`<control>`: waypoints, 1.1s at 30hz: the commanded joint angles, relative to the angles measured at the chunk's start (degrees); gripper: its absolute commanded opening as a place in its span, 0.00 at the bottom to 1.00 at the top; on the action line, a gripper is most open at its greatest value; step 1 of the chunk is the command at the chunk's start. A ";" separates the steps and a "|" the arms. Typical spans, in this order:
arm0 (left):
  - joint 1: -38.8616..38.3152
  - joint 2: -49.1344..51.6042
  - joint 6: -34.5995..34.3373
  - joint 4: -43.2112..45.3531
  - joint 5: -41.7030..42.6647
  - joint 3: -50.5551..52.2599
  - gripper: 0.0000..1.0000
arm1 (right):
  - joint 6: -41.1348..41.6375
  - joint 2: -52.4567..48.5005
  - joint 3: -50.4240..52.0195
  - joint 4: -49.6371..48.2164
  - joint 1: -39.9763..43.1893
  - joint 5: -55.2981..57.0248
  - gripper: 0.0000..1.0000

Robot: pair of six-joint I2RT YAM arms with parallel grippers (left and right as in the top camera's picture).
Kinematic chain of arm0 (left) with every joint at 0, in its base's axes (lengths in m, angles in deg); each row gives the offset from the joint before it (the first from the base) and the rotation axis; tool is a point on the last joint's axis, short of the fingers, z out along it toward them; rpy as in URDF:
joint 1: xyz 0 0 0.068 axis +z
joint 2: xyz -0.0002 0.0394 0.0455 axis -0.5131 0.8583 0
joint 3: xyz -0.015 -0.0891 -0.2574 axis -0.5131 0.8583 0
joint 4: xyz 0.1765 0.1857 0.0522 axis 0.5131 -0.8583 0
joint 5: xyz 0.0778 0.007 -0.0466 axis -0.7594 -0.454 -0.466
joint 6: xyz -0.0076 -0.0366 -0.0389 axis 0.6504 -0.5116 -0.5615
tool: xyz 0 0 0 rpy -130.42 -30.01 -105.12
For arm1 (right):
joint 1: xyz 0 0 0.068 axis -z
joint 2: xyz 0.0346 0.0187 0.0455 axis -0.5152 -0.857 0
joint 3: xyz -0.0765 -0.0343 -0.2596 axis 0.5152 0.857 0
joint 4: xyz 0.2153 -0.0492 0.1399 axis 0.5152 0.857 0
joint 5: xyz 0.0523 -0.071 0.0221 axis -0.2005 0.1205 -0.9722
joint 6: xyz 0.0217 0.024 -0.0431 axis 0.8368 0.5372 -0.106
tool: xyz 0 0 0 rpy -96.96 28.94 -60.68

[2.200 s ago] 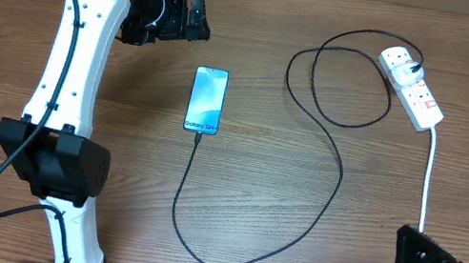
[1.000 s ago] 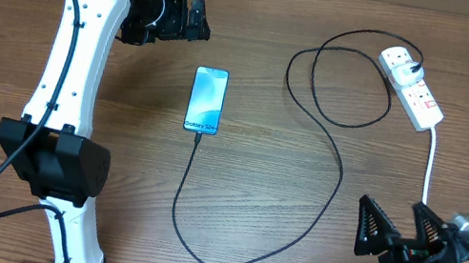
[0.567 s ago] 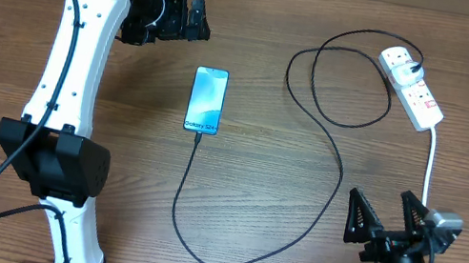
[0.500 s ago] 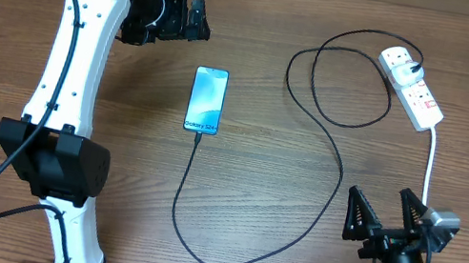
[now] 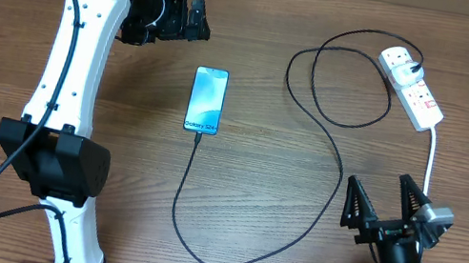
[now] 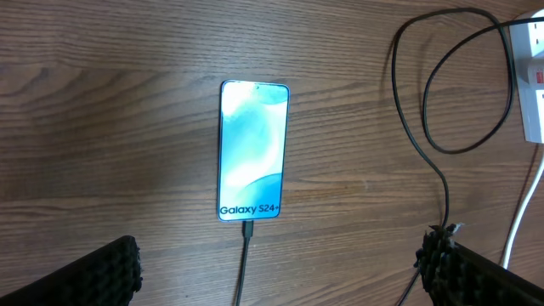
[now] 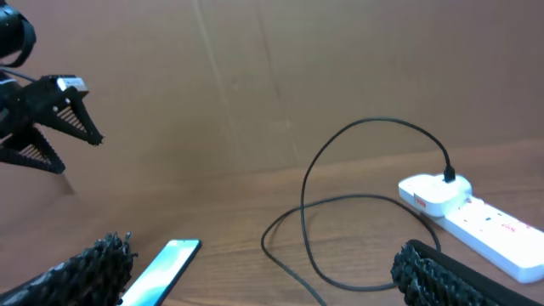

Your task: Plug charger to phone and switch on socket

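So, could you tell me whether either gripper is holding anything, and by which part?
Nothing is held. The left gripper is open, clear of the phone; the right gripper is open beside the charger cable, gripping nothing.

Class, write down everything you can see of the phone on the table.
The phone is a slim, dark-rimmed rectangle with rounded corners, lying flat and screen-up on the wooden table. Its lit screen is light blue-teal with paler swirls and reads "Galaxy S24" along one short edge. The black charger connector meets the middle of that edge; nothing else touches it.
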 commanded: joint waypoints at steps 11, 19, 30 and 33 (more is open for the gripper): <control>-0.39 0.26 -0.46 0.09 0.59 -0.66 1.00 | -0.66 0.68 8.24 -11.06 -0.44 0.68 1.00; -0.39 0.24 -0.44 0.07 0.59 -0.66 1.00 | -5.01 0.68 8.24 -11.58 -0.44 0.85 1.00; -0.37 0.24 -0.44 0.09 0.59 -0.66 1.00 | -4.98 0.68 8.24 -4.52 -0.50 3.17 1.00; -0.39 0.24 -0.44 0.09 0.59 -0.66 1.00 | -4.96 0.68 8.24 -4.50 -1.31 4.92 1.00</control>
